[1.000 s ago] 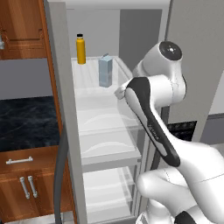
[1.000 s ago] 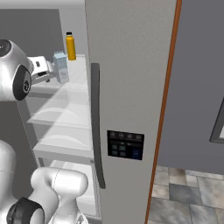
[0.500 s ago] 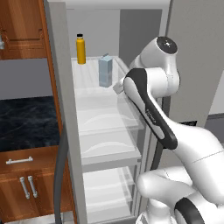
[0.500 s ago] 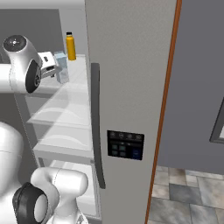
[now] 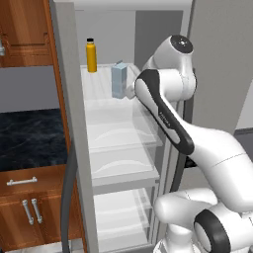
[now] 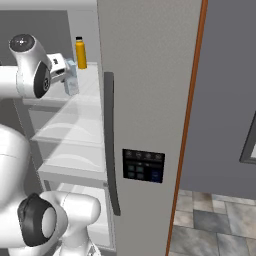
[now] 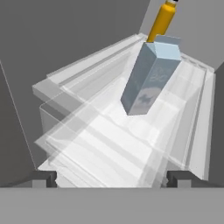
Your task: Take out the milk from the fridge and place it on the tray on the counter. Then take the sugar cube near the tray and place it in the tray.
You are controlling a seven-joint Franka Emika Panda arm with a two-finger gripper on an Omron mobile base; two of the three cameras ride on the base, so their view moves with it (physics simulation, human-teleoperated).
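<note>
Milk (image 6: 71,79) beside yellow bottle (image 6: 80,53)

The arm (image 5: 163,108) is made of glossy white, rounded shell segments joined by dark charcoal bands. A round dark cap with a small pale centre closes the topmost joint (image 5: 181,43), level with the fridge's (image 5: 66,123) upper shelf. A long black strip runs down the white link below it, bearing faint small lettering too fine to read. Low beside the fridge door (image 6: 145,100), the bulbous white base segment (image 6: 55,220) carries a large dark grey disc with a lighter grey hub. The gripper's (image 7: 112,178) two fingertips (image 7: 43,178) are small, blocky and dark grey.
</note>
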